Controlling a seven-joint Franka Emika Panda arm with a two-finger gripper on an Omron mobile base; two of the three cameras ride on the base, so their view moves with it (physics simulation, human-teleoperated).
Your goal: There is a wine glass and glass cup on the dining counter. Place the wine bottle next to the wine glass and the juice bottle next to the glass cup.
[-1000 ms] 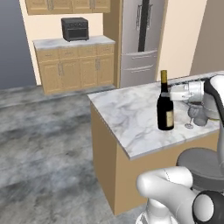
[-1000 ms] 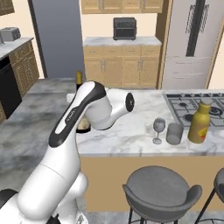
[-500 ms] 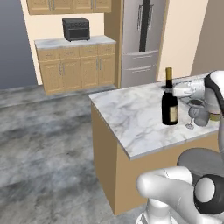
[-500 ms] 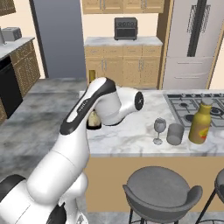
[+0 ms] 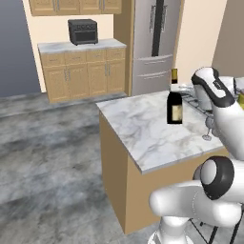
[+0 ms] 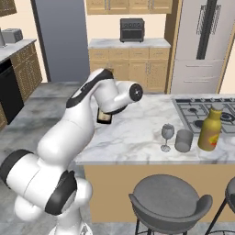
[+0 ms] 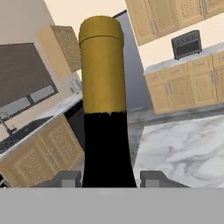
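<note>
I have the gripper (image 7: 107, 179) clenched on the wine bottle's (image 5: 174, 99) neck, upright over the kitchen island (image 5: 143, 128); I must carry it level, setting down just left of the wine glass (image 6: 167, 137).

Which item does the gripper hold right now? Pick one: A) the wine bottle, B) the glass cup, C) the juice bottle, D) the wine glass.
A: in the hand view the gripper has its fingertips on either side of the dark wine bottle, just below its yellowish top.
</note>
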